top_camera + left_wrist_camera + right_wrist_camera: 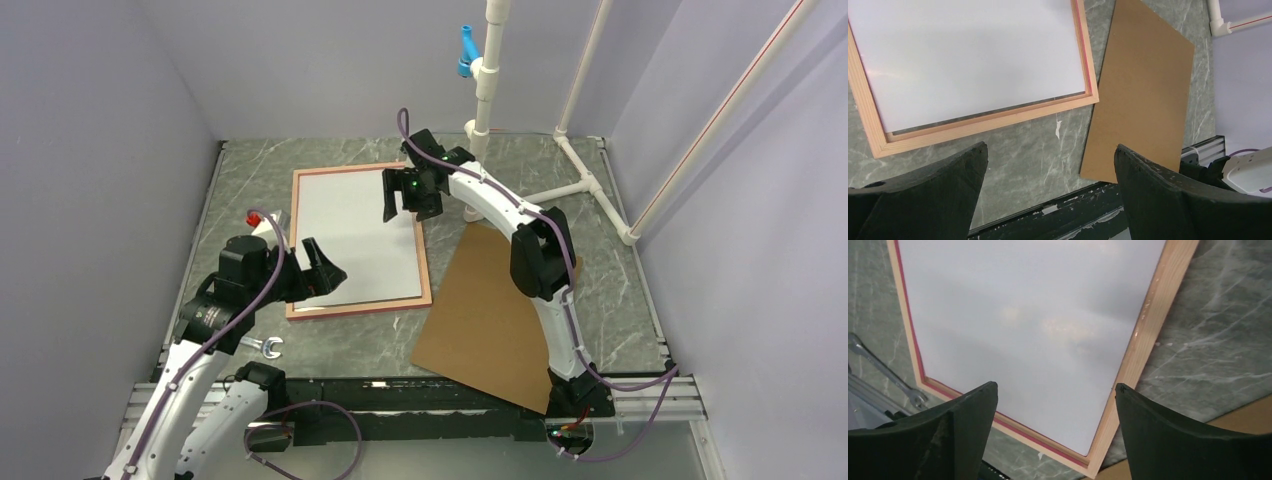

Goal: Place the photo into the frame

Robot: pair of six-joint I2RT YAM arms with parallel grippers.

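The frame [428, 268] lies flat on the table, its salmon and wood border showing. The photo [355, 235] lies inside it with its plain white back up; it also shows in the left wrist view [973, 55] and the right wrist view [1033, 330]. The frame's border shows in the left wrist view [998, 120] and the right wrist view [1140, 340]. My left gripper [322, 268] is open and empty above the frame's near left corner. My right gripper [408, 205] is open and empty above the frame's far right edge.
A brown backing board [490, 310] lies right of the frame, overhanging the table's near edge; it shows in the left wrist view [1148, 85]. A wrench [262, 347] lies near the front left. A white pipe stand [485, 90] rises at the back.
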